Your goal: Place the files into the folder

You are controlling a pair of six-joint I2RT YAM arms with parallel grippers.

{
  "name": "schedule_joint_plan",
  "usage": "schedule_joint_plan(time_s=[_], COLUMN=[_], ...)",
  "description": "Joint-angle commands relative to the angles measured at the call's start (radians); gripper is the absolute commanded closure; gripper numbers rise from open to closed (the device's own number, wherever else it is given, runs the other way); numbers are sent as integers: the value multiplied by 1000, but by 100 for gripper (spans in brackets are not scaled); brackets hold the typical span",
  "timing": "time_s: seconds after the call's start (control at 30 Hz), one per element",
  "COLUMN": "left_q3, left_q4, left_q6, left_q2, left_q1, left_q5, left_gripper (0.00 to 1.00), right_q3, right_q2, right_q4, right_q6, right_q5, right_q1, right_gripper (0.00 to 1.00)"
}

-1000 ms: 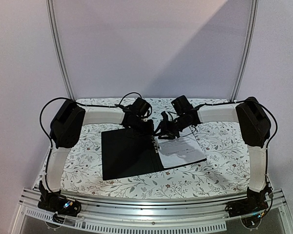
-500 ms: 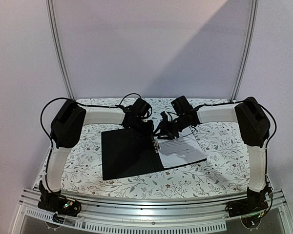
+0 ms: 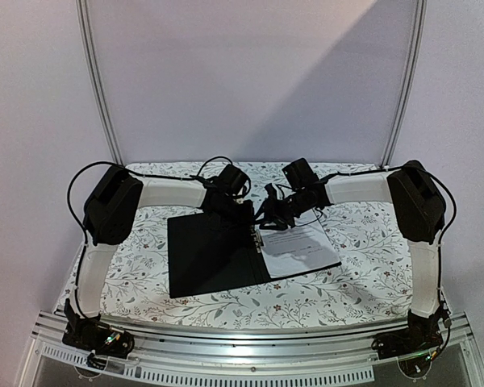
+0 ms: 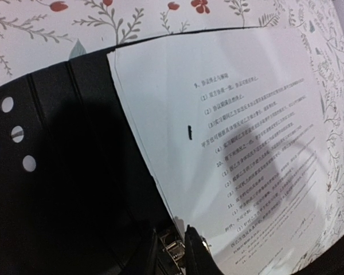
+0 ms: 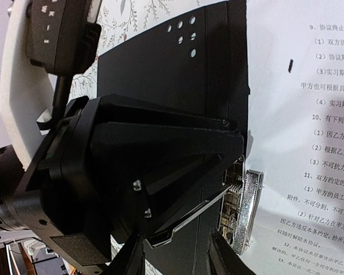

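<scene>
Paper (image 3: 300,248) lies in the open folder (image 3: 210,254). My right fingers (image 5: 129,258) are apart; my left fingers (image 4: 196,253), I cannot tell.

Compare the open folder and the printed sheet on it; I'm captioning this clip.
The folder shows a black inside; the sheet is white with fine black text. The folder is wider; the sheet covers only about its right half. Both lie flat.

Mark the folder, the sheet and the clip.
folder (image 3: 210,258): top view, black inside cover.
sheet (image 3: 302,251): top view, middle of page.
clip (image 5: 252,197): right wrist view, silver lever.
</scene>
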Motion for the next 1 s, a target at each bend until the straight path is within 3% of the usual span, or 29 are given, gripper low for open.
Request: schedule_joint_plan(time_s=[0.0,0.53,0.97], left_q3=[-18,-35,-43], left_q4=[26,41,44], left_q6=[-12,-17,-18], left_q2=[-6,-1,-1], left_q1=[-11,-4,-2], left_q5=[29,36,34], left_gripper=[83,83,84], right_q3=[-4,-30,-79], right_q2=[25,49,24], right_q4=[16,51,118], right_q6=[11,38,95], right_q5=[-10,-73,-139], right_q1=[8,9,8], right_gripper=[65,72,71])
